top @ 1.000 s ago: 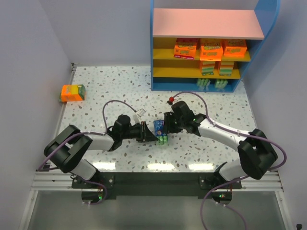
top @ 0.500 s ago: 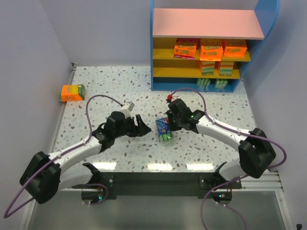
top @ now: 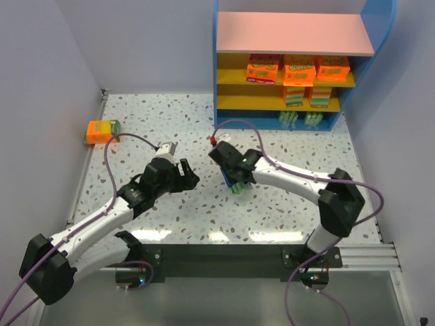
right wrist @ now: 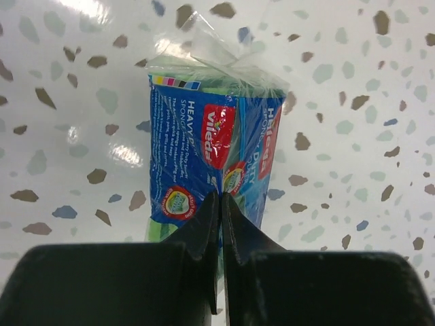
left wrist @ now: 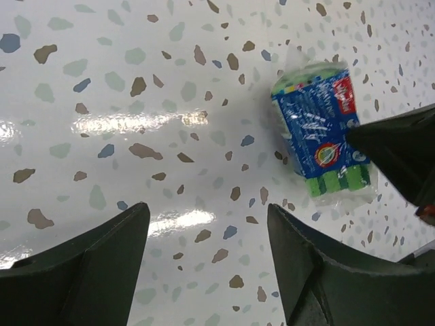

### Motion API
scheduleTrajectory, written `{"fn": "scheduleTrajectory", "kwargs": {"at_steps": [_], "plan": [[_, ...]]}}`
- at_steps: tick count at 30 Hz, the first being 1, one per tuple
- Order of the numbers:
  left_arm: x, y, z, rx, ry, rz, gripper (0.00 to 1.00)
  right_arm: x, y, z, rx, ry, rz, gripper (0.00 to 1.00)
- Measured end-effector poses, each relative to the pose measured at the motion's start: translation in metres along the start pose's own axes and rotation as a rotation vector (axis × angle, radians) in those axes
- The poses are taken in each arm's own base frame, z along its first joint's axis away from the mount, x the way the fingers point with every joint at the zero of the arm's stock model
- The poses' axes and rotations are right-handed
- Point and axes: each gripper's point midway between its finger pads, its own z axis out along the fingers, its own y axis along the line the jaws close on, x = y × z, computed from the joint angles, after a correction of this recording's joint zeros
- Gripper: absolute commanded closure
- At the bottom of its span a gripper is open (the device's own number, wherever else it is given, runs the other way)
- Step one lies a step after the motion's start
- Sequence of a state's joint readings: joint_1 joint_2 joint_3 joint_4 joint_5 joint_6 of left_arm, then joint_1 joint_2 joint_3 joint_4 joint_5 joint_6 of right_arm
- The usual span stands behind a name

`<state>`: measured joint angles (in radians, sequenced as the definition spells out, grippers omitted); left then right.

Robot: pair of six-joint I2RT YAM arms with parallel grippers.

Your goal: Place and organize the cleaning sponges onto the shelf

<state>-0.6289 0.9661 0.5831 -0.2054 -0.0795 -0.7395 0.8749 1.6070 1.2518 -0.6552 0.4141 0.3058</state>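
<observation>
The right jaws are pressed together to a hairline slit, their tips down on the printed face of a blue sponge pack (right wrist: 204, 156); they nip its wrapper. That pack hangs from the right jaws above the speckled tabletop (top: 156, 115), about mid-table, with its green sponge edges toward the near side and its crimped clear film end pointing far. The left jaws are spread wide above the tabletop, left of the pack and apart from it. At the far right stands the shelf (top: 216, 68). Three orange packs (top: 300, 68) sit side by side on its upper yellow tier, with two more stacks (top: 294, 95) on the tier below. A lone orange pack (top: 102, 131) lies at the tabletop's far left edge.
</observation>
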Motion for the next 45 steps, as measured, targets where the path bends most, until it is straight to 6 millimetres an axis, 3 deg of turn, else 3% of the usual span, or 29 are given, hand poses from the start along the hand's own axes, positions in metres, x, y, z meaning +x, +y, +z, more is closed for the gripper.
{"fn": "scheduleTrajectory", "kwargs": {"at_steps": [3, 6, 8, 9, 11, 12, 16, 21, 24, 25, 28, 31, 34, 38, 45], "plan": [[0.003, 0.01, 0.0, -0.039, -0.001, 0.001, 0.24, 0.017, 0.021, 0.016, 0.059, 0.046, -0.117, 1.0], [0.005, 0.019, -0.001, -0.072, -0.002, 0.0, 0.24, 0.025, 0.056, 0.018, 0.072, 0.033, -0.234, 1.0], [0.005, 0.024, -0.003, -0.093, -0.005, -0.002, 0.24, 0.032, 0.071, 0.014, 0.054, 0.033, -0.278, 0.88], [0.004, 0.026, -0.004, -0.1, -0.01, -0.003, 0.24, 0.035, 0.076, 0.012, 0.044, 0.032, -0.289, 0.7], [0.001, 0.028, -0.007, -0.108, -0.024, -0.006, 0.23, 0.033, 0.083, 0.006, 0.005, 0.016, -0.276, 0.52], [-0.001, 0.028, -0.009, -0.108, -0.033, -0.008, 0.23, 0.033, 0.084, 0.003, -0.013, 0.009, -0.27, 0.39], [-0.005, 0.027, -0.012, -0.102, -0.05, -0.013, 0.23, 0.027, 0.078, -0.028, -0.107, -0.051, -0.189, 0.2], [-0.001, 0.021, -0.001, -0.074, -0.022, -0.002, 0.3, 0.002, 0.053, -0.081, -0.194, -0.215, 0.053, 0.2], [0.007, 0.018, 0.013, -0.062, 0.027, 0.041, 0.52, 0.001, 0.022, -0.086, -0.185, -0.245, 0.267, 0.27], [0.008, 0.016, 0.019, -0.059, 0.049, 0.062, 0.65, 0.006, 0.012, -0.082, -0.176, -0.244, 0.341, 0.3], [0.0, 0.005, 0.043, -0.045, 0.08, 0.122, 0.85, 0.039, -0.011, -0.067, -0.129, -0.202, 0.505, 0.41], [-0.013, -0.008, 0.068, -0.02, 0.076, 0.175, 0.99, 0.069, -0.012, -0.061, -0.139, -0.156, 0.607, 0.48], [-0.019, -0.013, 0.093, -0.007, 0.075, 0.22, 1.0, 0.087, -0.009, -0.058, -0.171, -0.136, 0.702, 0.49], [-0.012, -0.012, 0.118, 0.003, 0.102, 0.262, 1.0, 0.101, -0.003, -0.055, -0.224, -0.129, 0.83, 0.35], [0.008, -0.014, 0.133, 0.066, 0.174, 0.288, 1.0, 0.107, 0.011, -0.044, -0.293, -0.108, 0.988, 0.36]]}}
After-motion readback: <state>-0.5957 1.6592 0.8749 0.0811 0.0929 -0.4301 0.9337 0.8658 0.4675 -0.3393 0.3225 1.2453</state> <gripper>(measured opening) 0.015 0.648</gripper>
